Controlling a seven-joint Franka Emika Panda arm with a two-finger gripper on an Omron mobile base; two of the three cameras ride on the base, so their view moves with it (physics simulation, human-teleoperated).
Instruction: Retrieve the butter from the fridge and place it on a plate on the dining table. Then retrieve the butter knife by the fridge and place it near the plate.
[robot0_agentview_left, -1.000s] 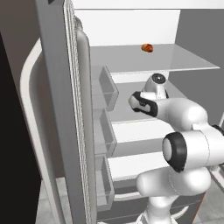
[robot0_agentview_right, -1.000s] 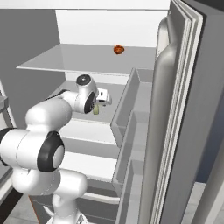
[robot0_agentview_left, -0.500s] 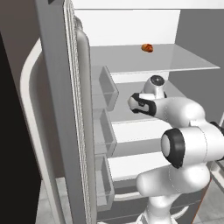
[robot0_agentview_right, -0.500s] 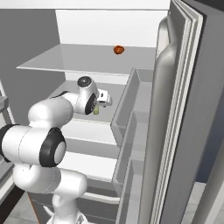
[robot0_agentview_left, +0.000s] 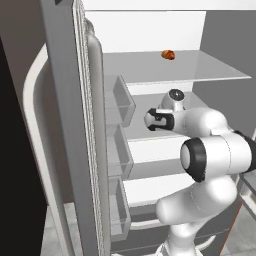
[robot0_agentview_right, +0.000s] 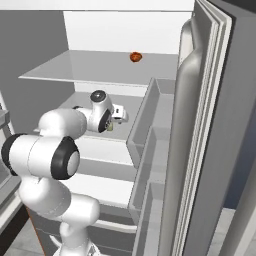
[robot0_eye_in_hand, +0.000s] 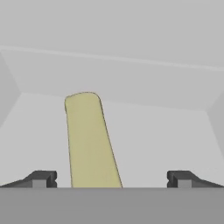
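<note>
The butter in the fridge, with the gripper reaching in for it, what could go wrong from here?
The butter lies nearer one fingertip of the open gripper than the other, so closing might push it aside or skew it. The hand sits close under the glass shelf holding a small reddish-brown item; lifting steeply could bump that shelf.

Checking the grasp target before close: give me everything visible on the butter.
The butter is a pale yellow-tan stick with rounded far corners and a smooth, matte, unmarked surface. In the hand view it lies flat on the white shelf inside the fridge, running lengthwise away from the camera, tilted slightly left at its far end. It sits between the fingertips of the open gripper, nearer the left one, and neither fingertip touches it. Its near end is cut off at the bottom of the picture. Nothing else rests against it.
</note>
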